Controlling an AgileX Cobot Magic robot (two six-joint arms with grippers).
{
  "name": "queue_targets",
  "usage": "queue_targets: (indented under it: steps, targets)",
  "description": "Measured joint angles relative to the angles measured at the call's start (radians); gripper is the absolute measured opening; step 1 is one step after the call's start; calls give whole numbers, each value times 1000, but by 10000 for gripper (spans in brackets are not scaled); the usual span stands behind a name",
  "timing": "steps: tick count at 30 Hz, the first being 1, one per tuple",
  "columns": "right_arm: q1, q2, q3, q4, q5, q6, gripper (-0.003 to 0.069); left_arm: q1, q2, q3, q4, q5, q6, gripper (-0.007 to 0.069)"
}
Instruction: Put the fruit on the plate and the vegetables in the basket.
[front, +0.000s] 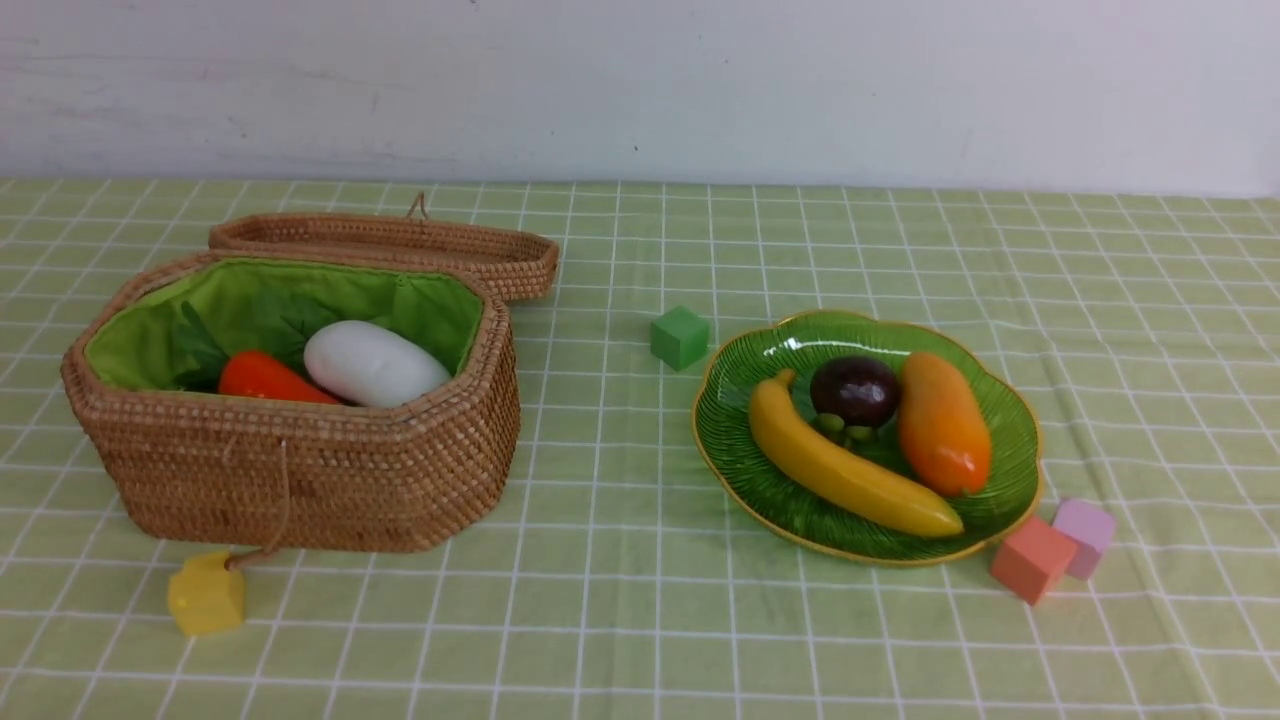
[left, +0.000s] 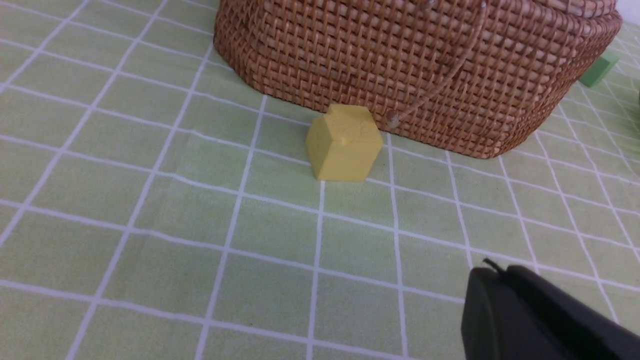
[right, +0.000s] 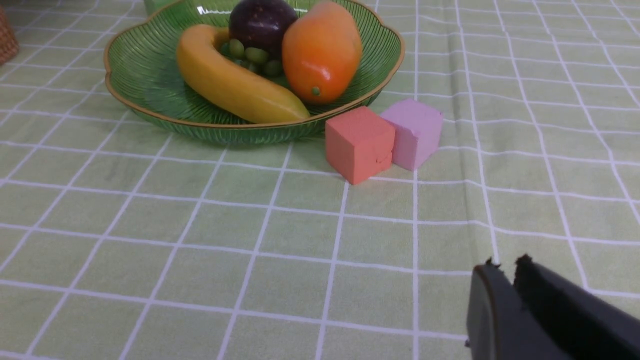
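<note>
The green plate (front: 722, 440) holds the fruit: a banana (front: 840, 470), a mangosteen (front: 855, 390) and a mango (front: 942, 425). The wicker basket (front: 300, 470) stands open on the left. An orange carrot (front: 265, 378) and a white radish (front: 372, 365) lie inside on the green lining. My left gripper (left: 487, 270) hovers low over the cloth in front of the basket (left: 400, 65), shut and empty. My right gripper (right: 505, 265) hangs before the plate (right: 145, 70), its tips a hair apart with nothing between them. Neither arm shows in the front view.
A yellow foam cube (front: 206, 594) sits against the basket's front by its cord. A green cube (front: 680, 337) lies between basket and plate. A red-orange cube (front: 1033, 558) and a pink cube (front: 1085, 535) touch the plate's near right rim. The basket lid (front: 400, 245) lies open behind.
</note>
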Motion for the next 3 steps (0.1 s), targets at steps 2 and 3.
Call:
queue_targets:
  steps: [2,3]
  targets:
    - [0,0,0,0,0,0,73,0,0,0,0,0,0,-3]
    - [0,0,0,0,0,0,74,0,0,0,0,0,0,-2]
